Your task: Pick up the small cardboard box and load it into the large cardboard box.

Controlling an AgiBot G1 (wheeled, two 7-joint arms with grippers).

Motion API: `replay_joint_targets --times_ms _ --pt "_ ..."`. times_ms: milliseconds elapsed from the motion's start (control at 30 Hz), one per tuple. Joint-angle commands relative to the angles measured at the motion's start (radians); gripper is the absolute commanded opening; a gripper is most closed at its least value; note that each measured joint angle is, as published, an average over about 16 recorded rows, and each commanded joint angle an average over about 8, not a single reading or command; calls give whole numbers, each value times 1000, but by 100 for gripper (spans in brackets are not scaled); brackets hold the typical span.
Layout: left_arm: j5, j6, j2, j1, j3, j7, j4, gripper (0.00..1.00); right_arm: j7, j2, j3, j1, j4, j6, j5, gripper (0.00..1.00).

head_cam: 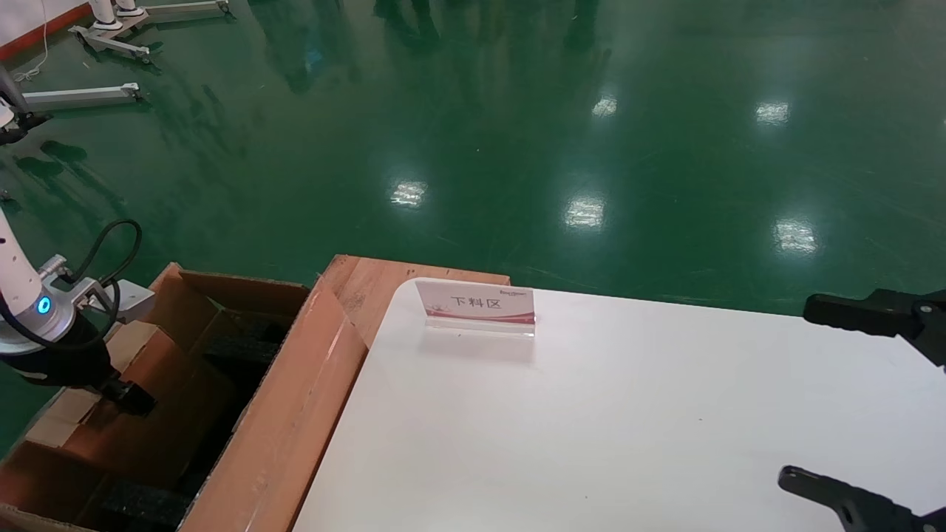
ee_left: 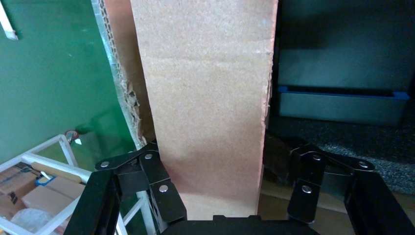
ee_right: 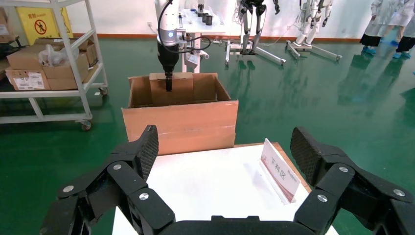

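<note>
My left gripper (head_cam: 127, 397) is down inside the large cardboard box (head_cam: 295, 399), shut on the small cardboard box (head_cam: 174, 399), which hangs tilted above the black foam blocks (head_cam: 236, 347). In the left wrist view the small box (ee_left: 205, 98) fills the space between the jaws of the left gripper (ee_left: 215, 161). The right wrist view shows the left gripper (ee_right: 169, 85) gripping the small box (ee_right: 178, 90) at its top edge, inside the large box (ee_right: 181, 125). My right gripper (head_cam: 797, 391) hangs open and empty over the white table (head_cam: 591, 414); it also shows in its own view (ee_right: 225, 147).
A small red-and-white sign (head_cam: 477, 304) stands at the table's far left corner. A wooden board (head_cam: 369, 284) lies between the table and the large box. A shelf rack with cartons (ee_right: 49, 63) stands beyond, on the green floor.
</note>
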Motion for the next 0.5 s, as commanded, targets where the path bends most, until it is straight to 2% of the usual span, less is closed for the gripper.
replay_joint_targets --times_ms 33,500 --pt "1 0 -1 -1 0 0 -1 100 0 0 0 0 0 0 0 100" --pt "4 1 -3 -4 1 0 -5 100 0 0 0 0 0 0 0 100"
